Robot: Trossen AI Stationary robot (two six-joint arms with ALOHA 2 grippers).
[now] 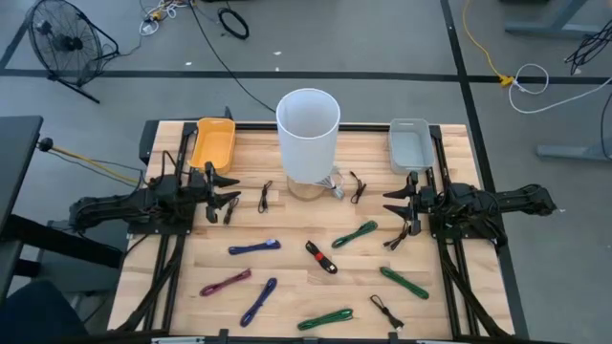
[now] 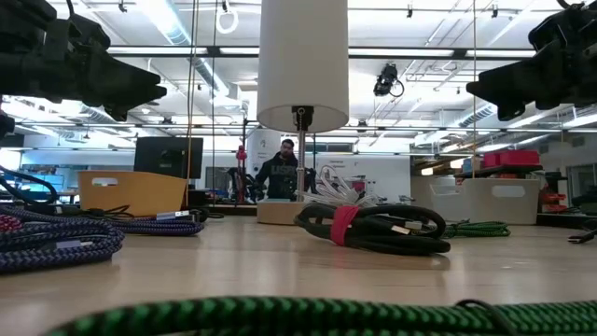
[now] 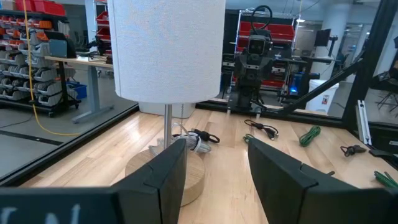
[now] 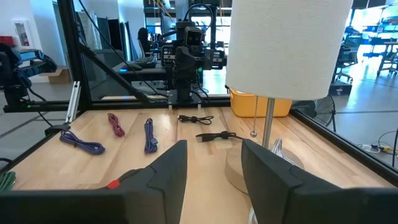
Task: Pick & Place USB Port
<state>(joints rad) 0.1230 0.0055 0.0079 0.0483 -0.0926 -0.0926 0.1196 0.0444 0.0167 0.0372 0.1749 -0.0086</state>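
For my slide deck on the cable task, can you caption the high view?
Both open grippers, left gripper and right gripper, flank a white lamp amid coiled cables on the wooden table.

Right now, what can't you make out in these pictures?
- Inside of the yellow plastic bin: low view, hidden by the bin's side.
- Grey plastic bin: same.
- White cylindrical lampshade: hides most of the lamp's wooden base in the high view.
- Connector types on the coiled black cable with red tie: low view, too small.

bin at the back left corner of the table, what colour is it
Yellow-orange bin, seen best in the high view.
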